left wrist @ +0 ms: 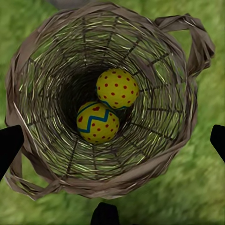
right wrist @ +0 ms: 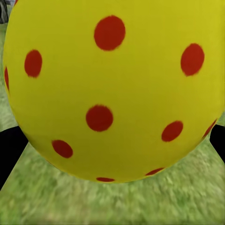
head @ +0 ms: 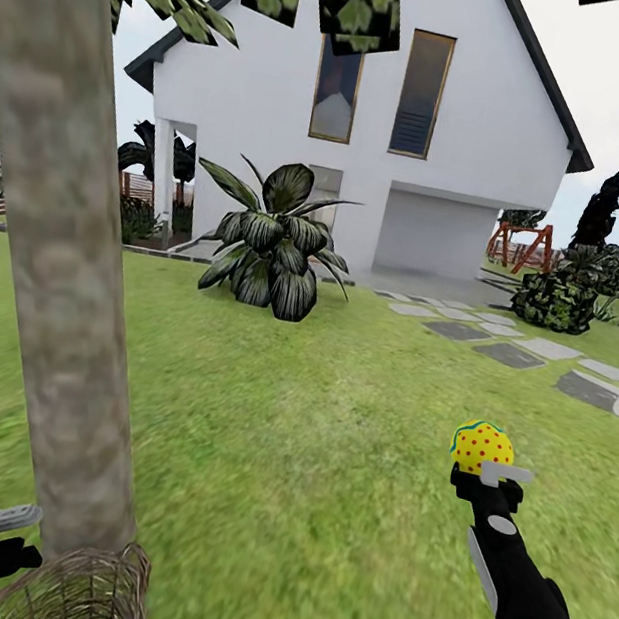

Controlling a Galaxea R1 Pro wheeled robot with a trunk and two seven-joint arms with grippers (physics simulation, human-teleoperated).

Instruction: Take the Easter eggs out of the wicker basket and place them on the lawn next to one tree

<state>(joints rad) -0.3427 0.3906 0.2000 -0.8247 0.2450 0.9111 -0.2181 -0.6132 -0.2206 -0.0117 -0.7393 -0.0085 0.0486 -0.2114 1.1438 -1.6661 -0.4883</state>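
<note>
The right gripper (head: pixel 482 460) is closed around one Easter egg (head: pixel 482 447), yellow with red dots and a blue-green band at its top, and holds it in the air above the lawn (head: pixel 318 494), on the right side of the scene and well apart from the tree. In the right wrist view this held egg (right wrist: pixel 112 89) is very close to the camera, with grass below it and the dark fingers (right wrist: pixel 9 150) at both sides. The tree (head: pixel 68 237) stands near on the left, its thick grey-brown trunk a little tilted, with green leaves above. The wicker basket (head: pixel 86 595) stands on the grass just beside the foot of the trunk, at the near edge of the head view. In the left wrist view the basket (left wrist: pixel 178 154) is seen from above, with its loop handle (left wrist: pixel 197 37) on the rim, and two other eggs lie at its bottom, touching each other: one with a zigzag band (left wrist: pixel 97 123) and one showing mostly red dots (left wrist: pixel 117 89). The left gripper (head: pixel 2 525) is over the near left side of the basket, with its fingers (left wrist: pixel 9 145) spread wide apart and holding nothing. Far behind there is a white house (head: pixel 474 125), a big leafy plant (head: pixel 276 238) and grey stepping stones (head: pixel 515 354).
</note>
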